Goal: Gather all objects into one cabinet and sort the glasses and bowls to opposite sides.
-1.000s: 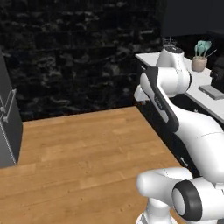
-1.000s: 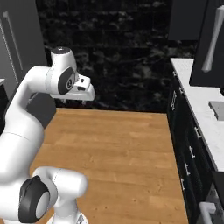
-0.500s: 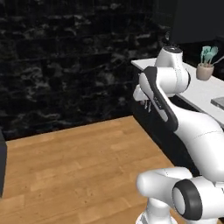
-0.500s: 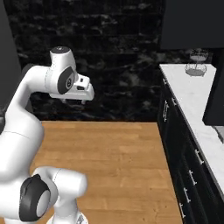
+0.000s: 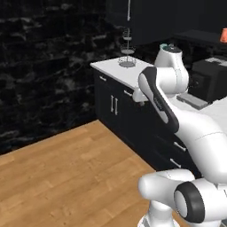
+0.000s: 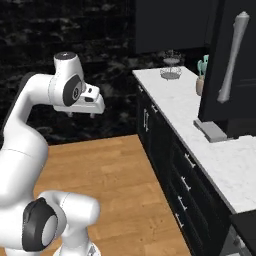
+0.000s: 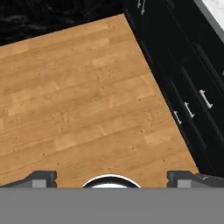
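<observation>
The small bright orange cylindrical cup (image 5: 223,35) shows at the far right edge of the left base view, standing high on a dark shelf of the black upper wall cabinet (image 5: 195,35); the other dishes I cannot make out. In the right base view the cabinet's tall black door (image 6: 231,75) with its long silver bar handle (image 6: 233,56) hangs open over the white marble counter (image 6: 200,125), hiding whatever lies behind it. On the counter sit a flat grey slab (image 6: 210,131) just below the door, a tiered wire stand (image 6: 171,65) at the far end, and a beige pot of green utensils (image 6: 202,75) near the door's edge. Below run black base cabinets with short silver pulls (image 6: 165,165). The two-finger gripper (image 7: 111,177) is spread wide and empty, pointing down at the wooden plank floor (image 7: 83,100) well apart from the counter, the white arm (image 6: 65,92) folded high. The step in hand looks like travelling to the work area, the sorting not begun. To do it well, the base should stop square to the counter with the shelf in reach, the arm kept tucked clear of the open door and the wire stand, and the hand raised only once the dishes come into sight.
</observation>
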